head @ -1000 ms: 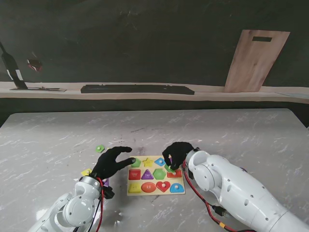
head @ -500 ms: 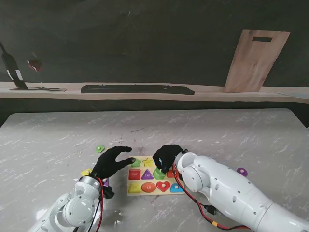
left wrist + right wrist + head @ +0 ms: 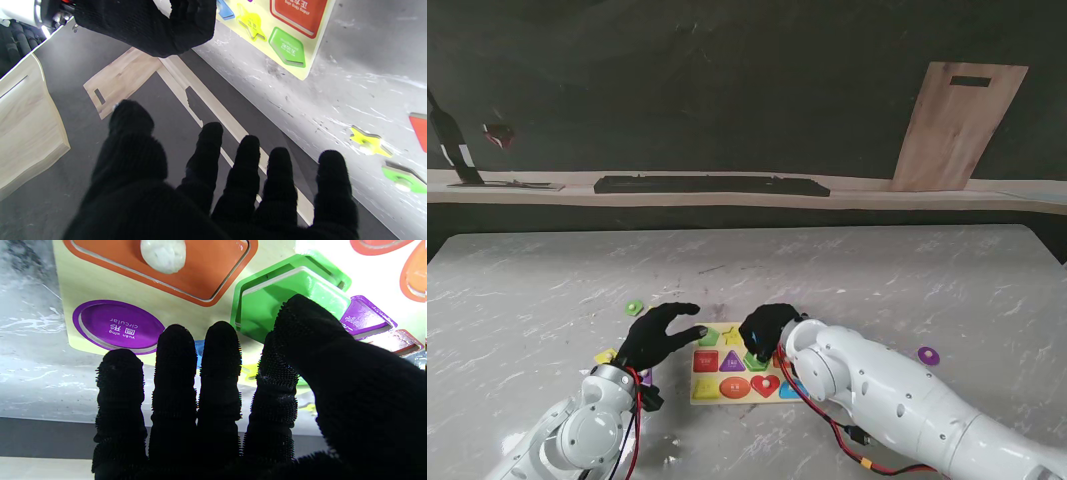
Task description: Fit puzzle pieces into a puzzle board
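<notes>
Both hands are held low over the table: the left hand (image 3: 659, 336) is spread with fingers apart and nothing held, just left of the puzzle board (image 3: 704, 396). The right hand (image 3: 767, 331) is laid over the board's middle, fingers extended together. Its thumb (image 3: 302, 320) is pressed on the green hexagon piece (image 3: 293, 283), tilted half-seated in its recess; the piece is pinched between thumb and index finger.

Lab bench, marble table (image 3: 847, 270), dark backdrop (image 3: 727, 90)
</notes>
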`<action>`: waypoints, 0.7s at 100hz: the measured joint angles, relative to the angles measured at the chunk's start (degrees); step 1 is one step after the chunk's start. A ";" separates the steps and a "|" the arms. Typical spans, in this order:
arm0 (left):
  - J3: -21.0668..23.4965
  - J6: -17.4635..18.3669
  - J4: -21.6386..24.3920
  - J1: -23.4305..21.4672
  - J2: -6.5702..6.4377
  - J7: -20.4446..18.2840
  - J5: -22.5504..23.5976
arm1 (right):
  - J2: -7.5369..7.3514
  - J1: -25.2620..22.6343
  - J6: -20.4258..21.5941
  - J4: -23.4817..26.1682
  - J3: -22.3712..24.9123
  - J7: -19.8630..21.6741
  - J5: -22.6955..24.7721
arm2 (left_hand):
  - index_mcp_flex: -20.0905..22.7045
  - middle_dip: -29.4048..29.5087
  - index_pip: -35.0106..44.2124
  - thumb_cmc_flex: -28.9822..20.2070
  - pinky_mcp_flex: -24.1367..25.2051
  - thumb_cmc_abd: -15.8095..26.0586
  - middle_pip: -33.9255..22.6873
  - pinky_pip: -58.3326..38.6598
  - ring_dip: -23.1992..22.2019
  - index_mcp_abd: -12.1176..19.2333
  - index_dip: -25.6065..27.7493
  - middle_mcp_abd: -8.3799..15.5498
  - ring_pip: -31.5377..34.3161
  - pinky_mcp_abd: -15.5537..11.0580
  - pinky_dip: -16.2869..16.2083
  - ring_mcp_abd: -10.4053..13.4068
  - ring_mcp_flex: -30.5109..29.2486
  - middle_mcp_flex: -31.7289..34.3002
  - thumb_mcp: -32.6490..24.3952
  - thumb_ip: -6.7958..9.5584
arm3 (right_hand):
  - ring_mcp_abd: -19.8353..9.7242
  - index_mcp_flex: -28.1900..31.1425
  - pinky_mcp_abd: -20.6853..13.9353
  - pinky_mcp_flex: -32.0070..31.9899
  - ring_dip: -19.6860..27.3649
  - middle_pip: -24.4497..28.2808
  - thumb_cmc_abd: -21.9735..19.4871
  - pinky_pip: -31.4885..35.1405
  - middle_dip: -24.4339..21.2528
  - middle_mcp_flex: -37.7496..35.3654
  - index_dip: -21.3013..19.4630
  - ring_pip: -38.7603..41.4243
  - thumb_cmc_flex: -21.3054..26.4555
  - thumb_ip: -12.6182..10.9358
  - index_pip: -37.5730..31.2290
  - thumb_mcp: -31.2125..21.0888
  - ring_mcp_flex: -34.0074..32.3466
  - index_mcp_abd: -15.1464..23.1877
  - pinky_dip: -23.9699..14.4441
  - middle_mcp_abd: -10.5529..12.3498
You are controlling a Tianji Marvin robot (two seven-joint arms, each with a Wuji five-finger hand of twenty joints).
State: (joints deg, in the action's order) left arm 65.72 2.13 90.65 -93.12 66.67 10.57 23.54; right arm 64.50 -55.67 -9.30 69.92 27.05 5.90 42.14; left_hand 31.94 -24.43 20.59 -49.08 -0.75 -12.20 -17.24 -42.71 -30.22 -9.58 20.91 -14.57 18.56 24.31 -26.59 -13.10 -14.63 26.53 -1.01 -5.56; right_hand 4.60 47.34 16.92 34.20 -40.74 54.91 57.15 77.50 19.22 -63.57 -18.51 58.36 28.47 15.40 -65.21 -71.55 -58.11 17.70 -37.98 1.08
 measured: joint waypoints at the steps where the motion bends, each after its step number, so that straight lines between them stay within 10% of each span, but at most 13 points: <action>1: 0.00 0.00 0.00 0.00 0.00 0.00 0.00 | 0.02 0.04 -0.04 -0.04 -0.07 0.00 0.00 | 0.00 0.00 0.00 0.00 0.00 0.00 0.00 0.00 0.00 0.00 0.00 0.00 0.00 0.00 0.00 0.00 0.00 0.00 0.00 0.00 | 0.01 0.00 0.00 0.00 0.00 0.01 0.00 0.00 0.00 0.00 0.00 0.08 0.00 0.00 0.00 0.00 0.00 0.00 0.00 -0.01; 70: 0.04 0.09 0.01 -0.08 0.00 -0.04 0.02 | 0.69 1.30 -2.21 -0.83 -2.32 0.86 -0.54 | 0.00 0.00 0.00 0.00 0.01 0.00 0.00 0.00 0.00 0.00 0.00 0.00 0.00 0.00 0.00 0.00 0.00 0.00 0.00 0.00 | 0.10 0.13 0.00 0.01 -0.01 0.14 0.66 0.19 0.00 0.00 -1.76 0.22 -0.01 0.01 -0.75 -0.06 -0.04 -0.45 -0.03 -0.04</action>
State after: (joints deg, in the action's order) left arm 65.76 2.22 90.66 -93.20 66.67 10.53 23.56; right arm 65.19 -54.37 -11.51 69.09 24.72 6.76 41.59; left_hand 31.93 -24.43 20.59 -49.08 -0.75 -12.20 -17.24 -42.71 -30.21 -9.58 20.91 -14.57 18.56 24.31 -26.59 -13.10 -14.63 26.53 -1.01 -5.56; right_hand 4.71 47.47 16.92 34.21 -40.75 55.05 57.81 77.69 19.22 -63.57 -20.27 58.58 28.46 15.41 -65.96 -71.61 -58.15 17.26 -38.01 1.04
